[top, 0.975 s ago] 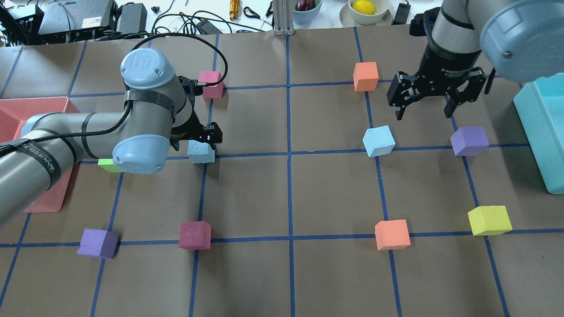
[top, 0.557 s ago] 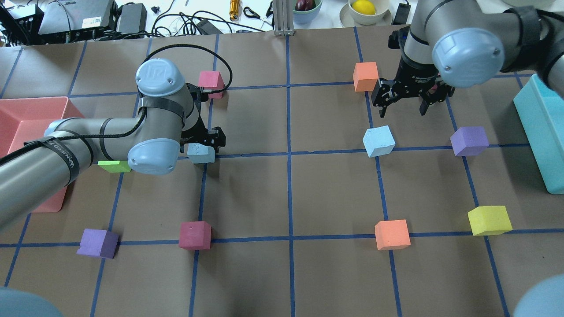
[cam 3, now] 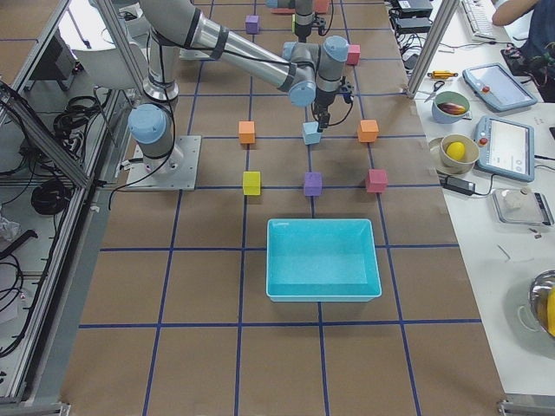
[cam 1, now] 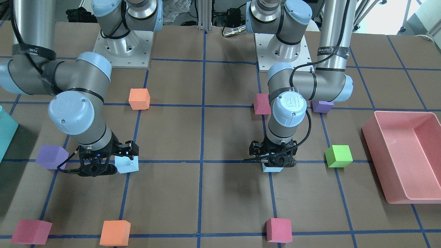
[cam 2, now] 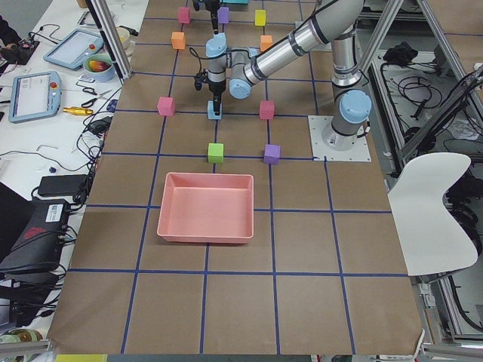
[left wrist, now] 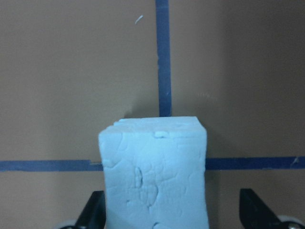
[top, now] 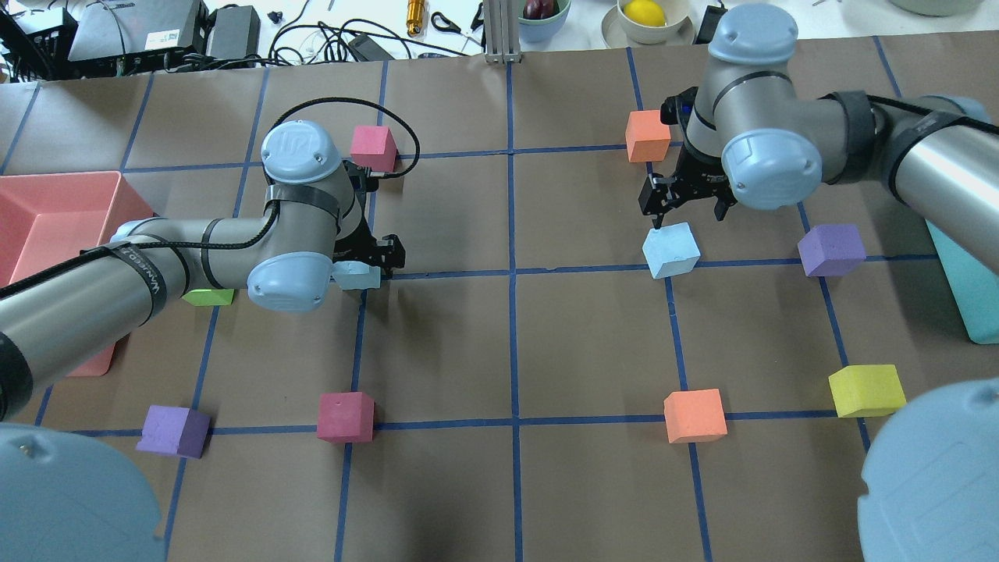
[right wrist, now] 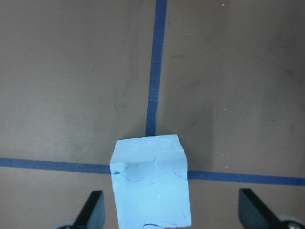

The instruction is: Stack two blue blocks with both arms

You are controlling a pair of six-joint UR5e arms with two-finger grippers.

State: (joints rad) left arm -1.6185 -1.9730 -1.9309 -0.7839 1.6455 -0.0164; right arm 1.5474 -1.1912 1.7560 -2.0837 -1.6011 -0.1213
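Left gripper [cam 1: 275,159] low, jaws apart, straddling left blue block [left wrist: 155,171] where tape lines [left wrist: 162,57] cross. Right gripper [top: 687,204] hovers spread over right blue block [right wrist: 150,183]. Foam: likely light, soft, dents easily; pinch opposite flat faces mid-height, gently

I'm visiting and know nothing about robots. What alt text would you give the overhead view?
Over a brown table taped into squares, the robot's left hand straddles the left blue block while its right hand hangs over the right blue block. Other coloured cubes lie scattered around, with a pink tray at the left edge.
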